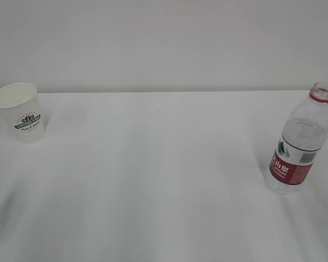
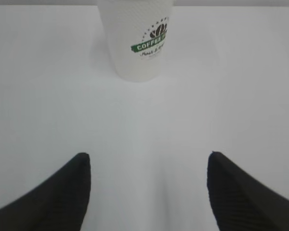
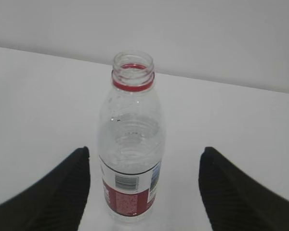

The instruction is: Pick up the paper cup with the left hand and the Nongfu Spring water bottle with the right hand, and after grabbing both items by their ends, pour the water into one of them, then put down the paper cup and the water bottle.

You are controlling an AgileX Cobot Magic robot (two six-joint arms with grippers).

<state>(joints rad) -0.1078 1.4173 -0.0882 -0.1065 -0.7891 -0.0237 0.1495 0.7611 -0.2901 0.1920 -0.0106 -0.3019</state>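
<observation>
Standing at the far left of the white table (image 1: 164,180), the paper cup (image 1: 24,112) is upright and untouched, and the left gripper (image 2: 148,180) is held wide open short of it, with nothing between its 2 black fingers (image 2: 62,192). At the far right, the water bottle (image 1: 300,142) stands upright with its cap off, and the right gripper (image 3: 144,178) is likewise spread wide, lined up on it but not yet touching. Trouble could be caused by a hard squeeze: the thin cup wall may be crushed, or the light cup nudged over by 1 finger arriving first. The open bottle could be tipped by an off-centre approach, and water spilled. In the outside view only a dark tip of the left gripper is shown at the left edge, with the 2 objects well apart. The cup's rim is cut off in the left wrist view, while the bottle's open mouth is seen best from the right wrist.
</observation>
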